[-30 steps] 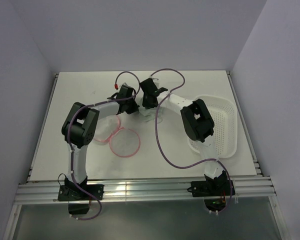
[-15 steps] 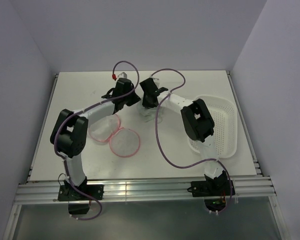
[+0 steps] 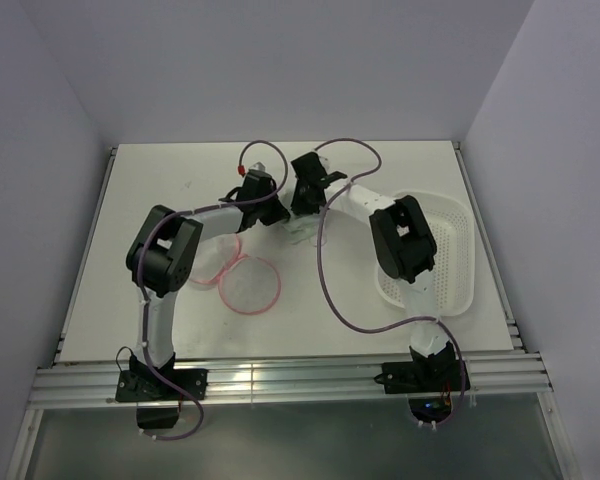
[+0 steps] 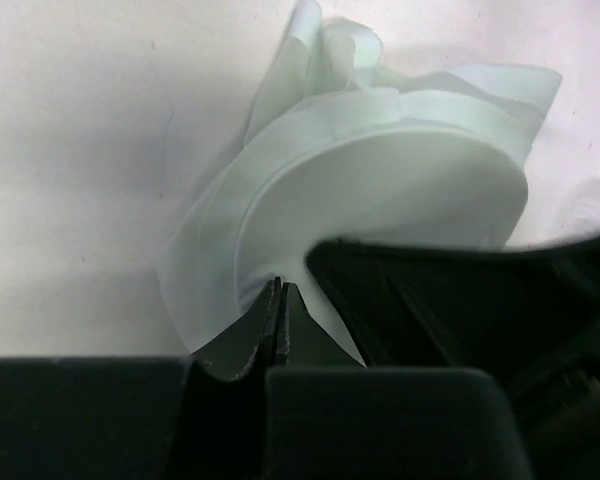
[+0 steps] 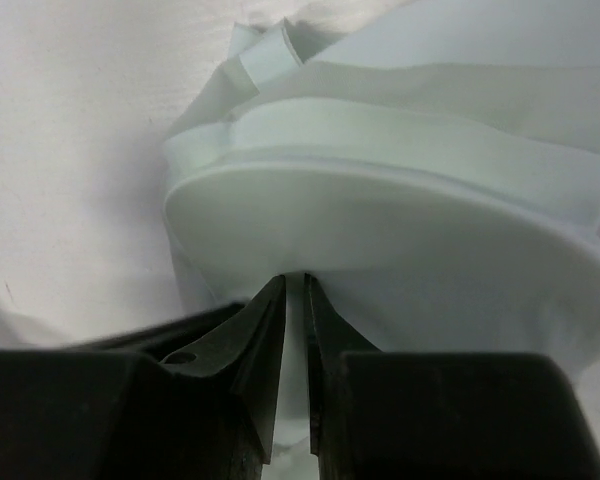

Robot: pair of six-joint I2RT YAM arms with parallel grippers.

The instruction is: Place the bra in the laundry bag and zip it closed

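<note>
Two tools hold the bra [image 4: 380, 190] between them. The left tool [image 4: 280, 292] is clenched flat on a thin edge of the fabric. The right tool [image 5: 293, 290] grips the thicker rim of a cup, with a narrow gap left between its jaws. The bra is at the far middle of the surface [image 3: 380, 170], just beyond the laundry bag [image 3: 250, 288], which lies open as two pink-rimmed discs near the left arm [image 3: 165, 255].

To do this step well, I judge that both tools should rise together so the garment is not stretched between them. They should then bring it over the nearer, uncovered disc and set it in the middle, so no strap falls across the zipper edge. Soft fabric like this will probably sag and trail.

From above, the two wrists hide most of the bra. Whether it rests on the surface or hangs just off it cannot be told. The farther disc lies partly under the left arm, the straps are bunched and hard to trace, and no zipper pull can be made out.
</note>
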